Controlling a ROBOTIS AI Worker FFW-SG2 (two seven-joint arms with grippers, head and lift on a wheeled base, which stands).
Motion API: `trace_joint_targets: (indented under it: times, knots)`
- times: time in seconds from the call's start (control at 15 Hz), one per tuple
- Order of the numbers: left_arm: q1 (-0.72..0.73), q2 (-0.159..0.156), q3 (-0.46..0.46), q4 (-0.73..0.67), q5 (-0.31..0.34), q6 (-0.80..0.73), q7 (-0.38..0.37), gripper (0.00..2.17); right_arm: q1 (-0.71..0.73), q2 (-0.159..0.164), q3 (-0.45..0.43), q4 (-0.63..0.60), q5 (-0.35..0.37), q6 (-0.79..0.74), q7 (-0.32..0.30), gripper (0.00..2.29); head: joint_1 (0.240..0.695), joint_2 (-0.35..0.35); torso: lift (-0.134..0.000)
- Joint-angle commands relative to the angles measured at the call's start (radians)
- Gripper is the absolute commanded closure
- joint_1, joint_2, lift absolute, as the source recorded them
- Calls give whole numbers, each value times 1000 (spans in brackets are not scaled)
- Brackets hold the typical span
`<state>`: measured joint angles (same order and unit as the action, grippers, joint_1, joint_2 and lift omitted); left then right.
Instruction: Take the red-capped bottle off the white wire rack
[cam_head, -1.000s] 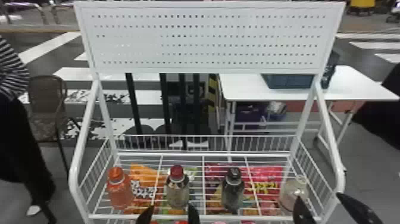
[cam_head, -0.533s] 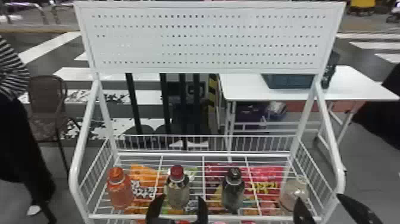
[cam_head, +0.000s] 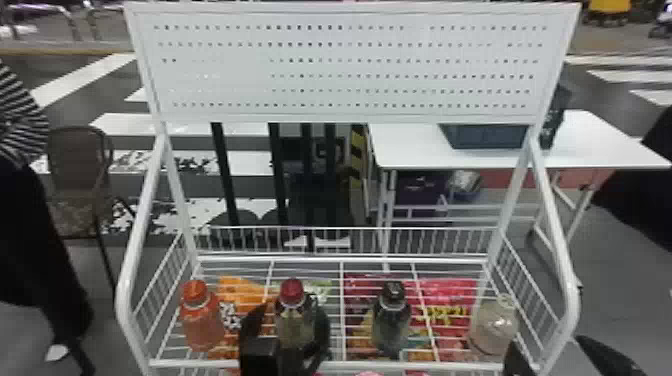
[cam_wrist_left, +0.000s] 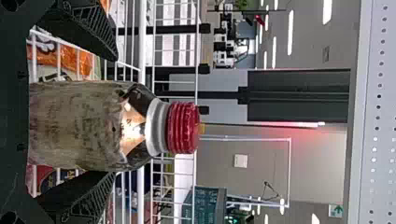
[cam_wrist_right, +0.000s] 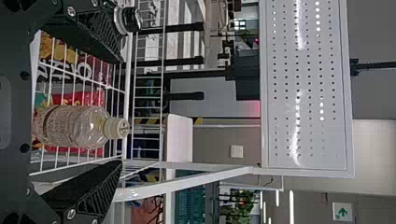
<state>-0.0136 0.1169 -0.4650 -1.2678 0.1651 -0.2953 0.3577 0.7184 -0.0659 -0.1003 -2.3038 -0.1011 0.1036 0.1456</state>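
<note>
My left gripper (cam_head: 285, 335) has its fingers on either side of the red-capped bottle (cam_head: 295, 315), which stands on the white wire rack (cam_head: 320, 364). In the left wrist view the bottle (cam_wrist_left: 88, 126) lies between the spread fingers of the gripper (cam_wrist_left: 114, 116), with space beside it toward at least one finger. My right gripper (cam_head: 555, 350) is at the rack's front right corner, open. In the right wrist view a clear bottle with a pale cap (cam_wrist_right: 74, 127) stands beyond the open gripper (cam_wrist_right: 122, 112), untouched.
An orange bottle (cam_head: 200, 320) stands left of the red-capped one, a dark-capped bottle (cam_head: 391, 320) to its right. Colourful bags lie below the wire shelf. White side rails (cam_head: 145, 235) and a perforated panel (cam_head: 350, 65) frame the rack.
My left gripper has moved forward and up from the front edge, so its fingers now reach around the red-capped bottle. The right gripper has moved only slightly.
</note>
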Motion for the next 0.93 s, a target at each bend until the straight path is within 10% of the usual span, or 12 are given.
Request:
trace_joint_targets:
  times: [0.0, 0.27, 0.47, 0.87]
  knots:
    - [-29, -2, 0, 5, 33, 43, -25, 107, 6, 0, -7, -3, 0, 0, 0, 124, 499, 0, 0]
    - [-37, -14, 0, 30, 27, 43, -46, 410, 6, 3, -9, -6, 0, 0, 0, 124, 499, 0, 0]
    - [-26, -8, 0, 18, 21, 43, -34, 1943, -2, 5, -7, -6, 1, 6, 0, 124, 499, 0, 0]
    - [159, 36, 34, -424, -18, 399, 11, 2091, -17, 6, 1, -11, 8, 34, 0, 124, 499, 0, 0]
